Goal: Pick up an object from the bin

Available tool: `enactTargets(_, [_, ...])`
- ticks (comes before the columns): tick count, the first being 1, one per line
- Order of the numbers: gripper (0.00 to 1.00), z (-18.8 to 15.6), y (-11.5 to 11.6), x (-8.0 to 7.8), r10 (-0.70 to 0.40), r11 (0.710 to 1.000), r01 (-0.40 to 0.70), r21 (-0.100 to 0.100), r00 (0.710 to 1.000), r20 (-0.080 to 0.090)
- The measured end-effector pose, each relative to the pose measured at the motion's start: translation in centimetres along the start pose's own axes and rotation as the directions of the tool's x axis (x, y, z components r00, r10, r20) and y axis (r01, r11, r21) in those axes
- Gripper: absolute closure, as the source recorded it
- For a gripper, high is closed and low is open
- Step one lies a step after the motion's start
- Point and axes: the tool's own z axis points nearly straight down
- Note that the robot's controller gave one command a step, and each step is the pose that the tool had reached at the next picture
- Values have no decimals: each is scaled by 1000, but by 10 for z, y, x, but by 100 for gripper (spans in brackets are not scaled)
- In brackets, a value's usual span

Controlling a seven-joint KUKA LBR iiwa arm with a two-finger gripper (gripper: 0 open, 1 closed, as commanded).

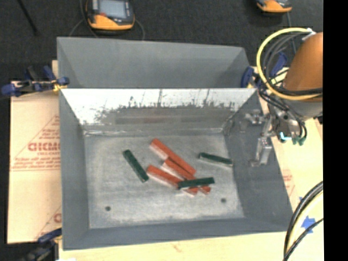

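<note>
Your grey metal bin (163, 75) is matt, scratched along its back wall; the red rectangular sticks (173, 163) and dark green sticks (135, 166) look smooth.

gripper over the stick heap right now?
No, the gripper hangs by the right wall of the bin, right of a lone green stick, while the heap of orange and green sticks lies mid-floor.

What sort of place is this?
Likely a robotics lab test cell: a grey metal bin with loose red bars and green bars, and a cabled robot arm with its pincer at the bin's right side.
</note>
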Motion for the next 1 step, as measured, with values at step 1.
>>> enactTargets(1, [0, 156, -3, -48, 266, 964, -266, -3, 964, 1])
